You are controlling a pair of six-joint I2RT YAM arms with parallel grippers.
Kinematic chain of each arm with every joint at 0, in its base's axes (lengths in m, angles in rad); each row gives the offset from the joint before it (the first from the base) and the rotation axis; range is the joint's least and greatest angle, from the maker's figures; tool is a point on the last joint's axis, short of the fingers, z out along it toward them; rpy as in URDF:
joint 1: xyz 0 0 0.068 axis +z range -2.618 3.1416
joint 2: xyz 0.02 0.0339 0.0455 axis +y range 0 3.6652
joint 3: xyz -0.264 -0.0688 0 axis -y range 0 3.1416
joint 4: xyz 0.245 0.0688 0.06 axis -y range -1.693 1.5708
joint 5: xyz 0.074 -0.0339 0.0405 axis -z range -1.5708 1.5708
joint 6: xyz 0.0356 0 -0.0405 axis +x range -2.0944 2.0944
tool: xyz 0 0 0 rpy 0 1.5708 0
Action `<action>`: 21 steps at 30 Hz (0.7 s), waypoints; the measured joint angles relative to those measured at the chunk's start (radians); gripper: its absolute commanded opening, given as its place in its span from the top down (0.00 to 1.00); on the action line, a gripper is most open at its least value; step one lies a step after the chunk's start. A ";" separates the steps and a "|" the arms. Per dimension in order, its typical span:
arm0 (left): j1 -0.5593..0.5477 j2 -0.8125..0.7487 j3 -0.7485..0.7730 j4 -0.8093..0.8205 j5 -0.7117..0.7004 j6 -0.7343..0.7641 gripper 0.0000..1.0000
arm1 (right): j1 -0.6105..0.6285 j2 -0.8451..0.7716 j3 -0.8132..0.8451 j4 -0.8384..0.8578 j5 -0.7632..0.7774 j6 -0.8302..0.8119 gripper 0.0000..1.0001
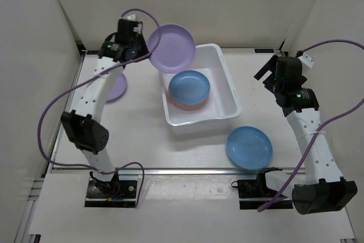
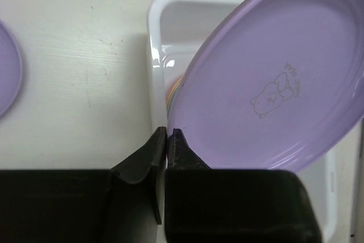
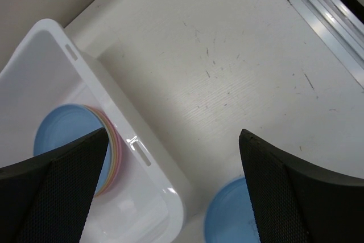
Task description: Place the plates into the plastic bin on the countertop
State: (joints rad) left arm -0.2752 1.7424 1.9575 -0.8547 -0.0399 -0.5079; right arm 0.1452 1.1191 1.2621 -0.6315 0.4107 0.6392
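Note:
My left gripper (image 1: 148, 54) (image 2: 169, 132) is shut on the rim of a purple plate (image 1: 172, 48) (image 2: 273, 83), holding it tilted above the far left corner of the white plastic bin (image 1: 230, 86) (image 2: 153, 55). Inside the bin lies a stack of plates with a blue one (image 1: 189, 86) (image 3: 60, 135) on top. Another blue plate (image 1: 249, 147) (image 3: 227, 223) rests on the countertop (image 1: 142, 140) in front of the bin's right end. A second purple plate (image 1: 118, 88) (image 2: 7, 72) lies left of the bin, partly under the left arm. My right gripper (image 1: 265, 75) (image 3: 173, 135) hovers open and empty, right of the bin.
White walls close in the countertop on the left, back and right. A metal rail (image 1: 187, 170) runs along the front edge, with both arm bases in front of it. Purple cables loop beside each arm.

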 measured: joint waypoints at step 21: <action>-0.236 0.428 0.136 -0.122 -0.175 -0.004 0.40 | -0.261 -0.062 -0.203 -0.158 -0.049 0.068 0.01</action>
State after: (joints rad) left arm -0.5114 2.1700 2.0937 -0.9771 -0.2150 -0.5117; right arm -0.1158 1.0573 1.0588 -0.7898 0.3618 0.7074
